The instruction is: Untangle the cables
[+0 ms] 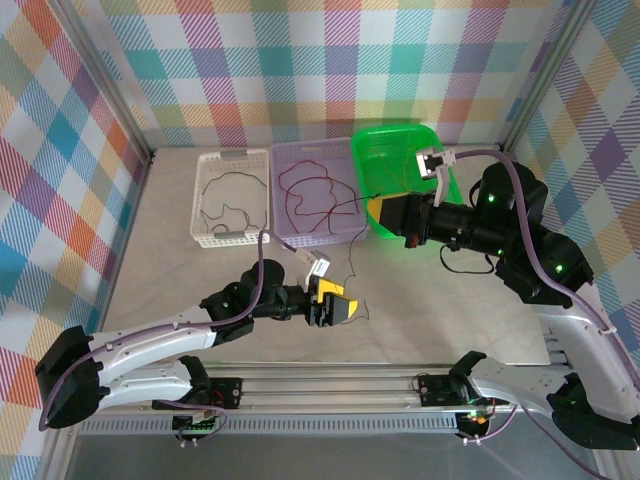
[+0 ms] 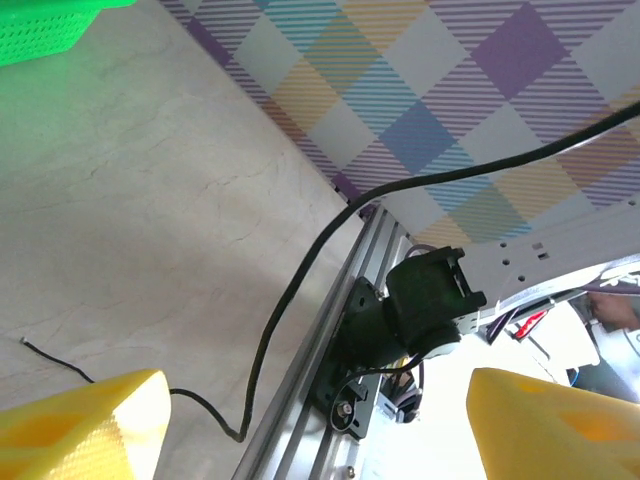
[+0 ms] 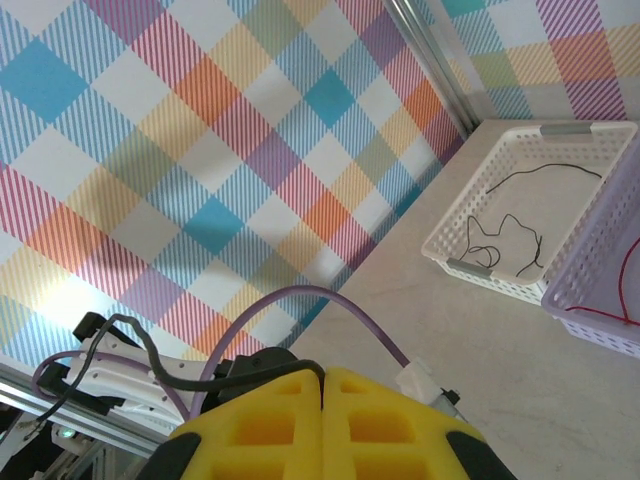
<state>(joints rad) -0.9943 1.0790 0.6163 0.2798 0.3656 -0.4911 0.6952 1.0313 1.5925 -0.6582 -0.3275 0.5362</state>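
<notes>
Black cable (image 2: 277,320) between the wide-parted jaws of the left gripper (image 2: 315,410).
Passing close beside one yellow finger (image 2: 80,425); right gripper (image 3: 322,380) pressed fully shut.

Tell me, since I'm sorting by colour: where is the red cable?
In the top view the red cable lies looped inside the lavender basket, between the white basket on the left and the green basket on the right.

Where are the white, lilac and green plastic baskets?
White perforated plastic basket (image 1: 225,240): top view, near wall.
Lilac perforated plastic basket (image 1: 310,147): top view, far rim.
Green perforated plastic basket (image 1: 385,133): top view, far wall.
</notes>
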